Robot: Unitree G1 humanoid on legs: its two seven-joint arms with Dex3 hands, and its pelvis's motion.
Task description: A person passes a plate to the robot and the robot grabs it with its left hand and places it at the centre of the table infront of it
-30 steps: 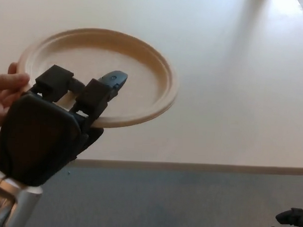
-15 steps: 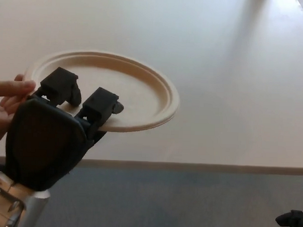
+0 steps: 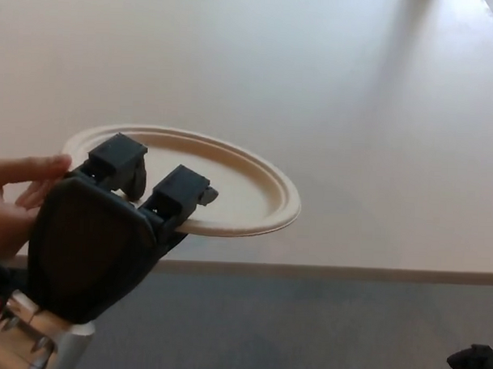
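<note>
Head view: the plate (image 3: 230,184) is seen lower and flatter than a second ago, its far rim tipped down toward level, and it is now hung over the near edge of the table (image 3: 354,115) rather than well above it. The left hand (image 3: 107,228) is closed further: the two fingers (image 3: 181,194), which were stretched across the plate's well a second ago, are now curled down onto the near rim, so the rim is pinched from above, with the thumb presumably beneath, though that is hidden. The person's hand (image 3: 19,201) is kept at the plate's left edge, fingertips touching or just beside the rim; which cannot be told. Judged from this, the handover is nearly complete and the grip is taken, but release by the person is not yet confirmed. The plate is not yet at the table's centre. The right hand (image 3: 471,362) is only partly seen at the bottom right corner; its state cannot be told.
</note>
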